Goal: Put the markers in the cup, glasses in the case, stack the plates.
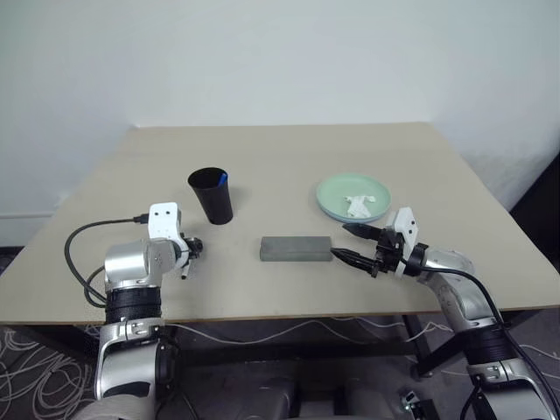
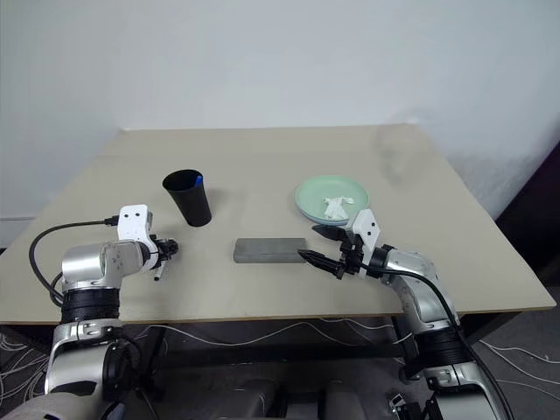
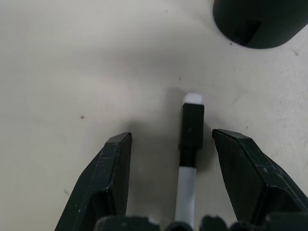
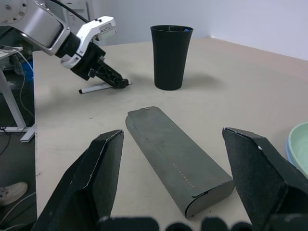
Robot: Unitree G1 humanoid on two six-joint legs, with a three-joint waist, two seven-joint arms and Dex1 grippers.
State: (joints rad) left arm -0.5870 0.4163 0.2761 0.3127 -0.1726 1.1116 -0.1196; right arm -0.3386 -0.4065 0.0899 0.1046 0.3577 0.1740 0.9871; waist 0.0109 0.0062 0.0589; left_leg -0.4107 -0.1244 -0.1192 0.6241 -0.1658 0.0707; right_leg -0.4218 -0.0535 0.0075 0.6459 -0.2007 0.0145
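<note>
On my head camera the left gripper (image 1: 189,252) sits low over the bench (image 1: 280,166) at about nine o'clock from the case (image 1: 296,248), its fingers spread with nothing clamped. My left wrist feed shows the black-capped marker (image 3: 188,159) lying flat on the bench between the two fingers (image 3: 111,178), touching neither that I can see; its lower end is cut off at the frame edge. The cup (image 1: 211,195) stands upright at about one o'clock from that gripper, and a bit of blue (image 1: 222,178) peeks over its rim, which I take for the blue-capped marker, though its body is hidden inside. The right gripper (image 1: 348,243) points toward the case from its three o'clock side, fingers wide apart and holding nothing, the tips just beside the case's end; I cannot tell whether the lower tip touches it. The case lies closed on the bench, so I cannot see what is in it. At about one o'clock from the case sits the mint green plate (image 1: 353,197) with a crumpled white scrap (image 1: 358,206) on it. A thin bluish edge under it may be the second plate, but I cannot make that out for sure.
</note>
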